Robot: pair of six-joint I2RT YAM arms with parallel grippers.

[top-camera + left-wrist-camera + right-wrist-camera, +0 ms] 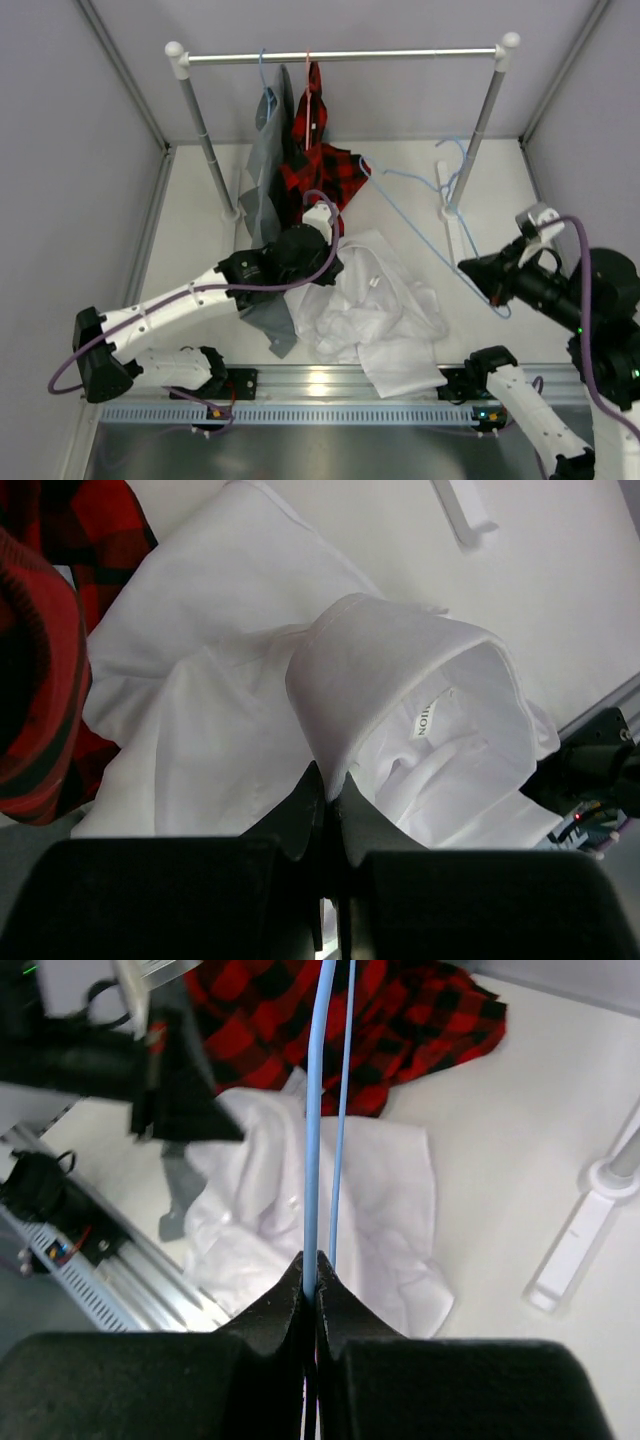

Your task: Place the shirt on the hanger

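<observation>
Top view: the shirt [375, 305] lies crumpled on the table [200, 230] at lower centre. The left fingers [322, 222] are at its upper left edge, beside the plaid shirt [315, 165]. The hanger [420, 225] slants from the centre down to the right fingers [492, 283] at the right.

Left wrist view: the left fingers [300, 815] are pinched closed on the folded edge of the collar [400, 670] at mid-frame, with the rest of the shirt spreading to the upper left. The cloth looks thin, light and limp, so it will likely sag and slide. The collar is the firmest part, so it seems the right place to hold.

Right wrist view: the right fingers [280, 1305] are clamped tight on the blue wire of the hanger [318, 1110], which runs straight up the frame over the shirt [370, 1190]. Bare wire is probably light, springy and smooth, so it may swivel in the pinch.
</observation>
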